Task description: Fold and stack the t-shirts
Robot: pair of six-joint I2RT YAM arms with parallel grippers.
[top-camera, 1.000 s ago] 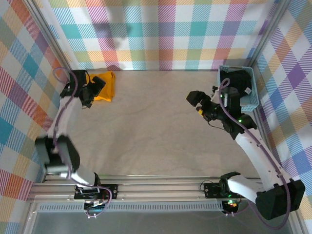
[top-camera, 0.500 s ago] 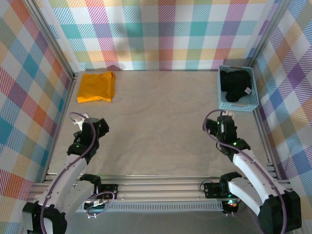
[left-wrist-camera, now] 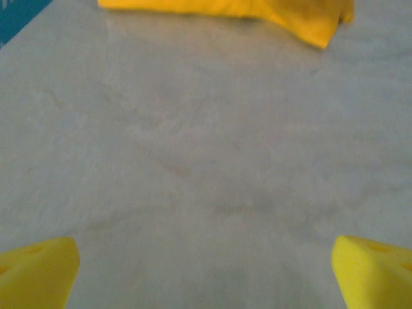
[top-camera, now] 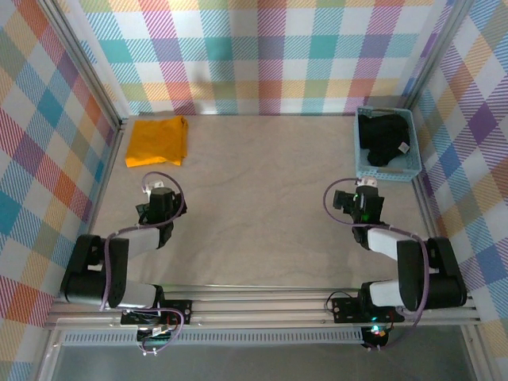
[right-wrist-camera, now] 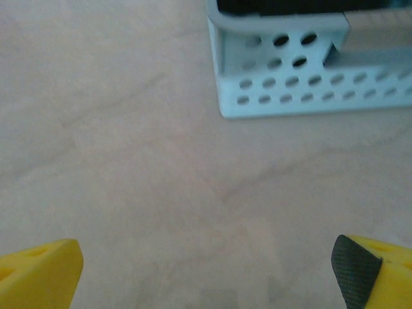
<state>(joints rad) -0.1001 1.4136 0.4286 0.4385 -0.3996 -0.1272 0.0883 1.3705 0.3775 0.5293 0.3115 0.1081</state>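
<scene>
Both jaws spread, drawn back | orange t-shirt (top-camera: 156, 141) unmoved

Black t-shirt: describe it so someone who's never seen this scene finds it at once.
On the beige table, look to the far right corner: a light-blue perforated plastic basket sits there. The crumpled black cloth t-shirt with a small white tag is bunched inside it. The other visible shirt, a folded mustard-orange t-shirt, lies flat in the far left corner.

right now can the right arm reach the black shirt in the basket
Probably yes: the right gripper is open, bare table lies between it and the basket, and the black shirt sits uncovered.
</scene>
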